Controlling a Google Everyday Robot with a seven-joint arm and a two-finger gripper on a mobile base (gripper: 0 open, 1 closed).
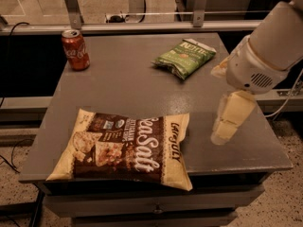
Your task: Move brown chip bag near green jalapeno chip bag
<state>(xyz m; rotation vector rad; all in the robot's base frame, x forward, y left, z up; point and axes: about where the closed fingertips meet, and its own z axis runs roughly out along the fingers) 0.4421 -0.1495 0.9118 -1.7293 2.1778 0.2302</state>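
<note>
The brown chip bag (128, 148) lies flat at the table's front left, its "Sea Salt" lettering facing up. The green jalapeno chip bag (184, 56) lies at the back right of the table. My gripper (222, 132) hangs pale yellow from the white arm over the table's right side. It points down, to the right of the brown bag and in front of the green bag. It holds nothing that I can see.
A red soda can (75, 49) stands upright at the table's back left corner. The grey table (128, 89) has a drawer front below its front edge. A metal rail and window frame run behind it. Cables lie on the floor at left.
</note>
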